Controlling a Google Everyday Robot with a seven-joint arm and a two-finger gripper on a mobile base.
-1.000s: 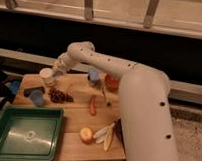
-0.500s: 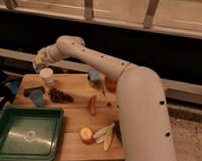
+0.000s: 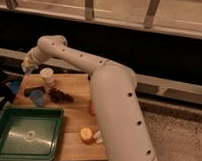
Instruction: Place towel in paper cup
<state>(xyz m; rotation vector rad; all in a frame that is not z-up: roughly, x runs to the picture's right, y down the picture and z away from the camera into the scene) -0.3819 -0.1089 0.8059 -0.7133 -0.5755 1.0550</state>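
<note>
**Arm.** The white arm [image 3: 111,95] rises from the near right and reaches left across the wooden table [image 3: 75,119].

**Gripper.** The gripper [image 3: 29,63] hangs over the far left end of the table, just left of the paper cup [image 3: 46,74] and slightly above its rim. Open or closed cannot be told. Whether it holds the towel cannot be told either, since no cloth can be distinguished from the gripper's pale mass.

**Paper cup.** It stands upright on the far left part of the table. What it holds cannot be seen.

**Other items on the table**
- Blue cup [image 3: 38,98] – upright, near side of the paper cup.
- Dark grapes [image 3: 60,96] – just right of the blue cup.
- Green tray [image 3: 7,142] – near left corner.
- Orange fruit [image 3: 86,135] – near edge, right of the tray, beside the arm.
</note>
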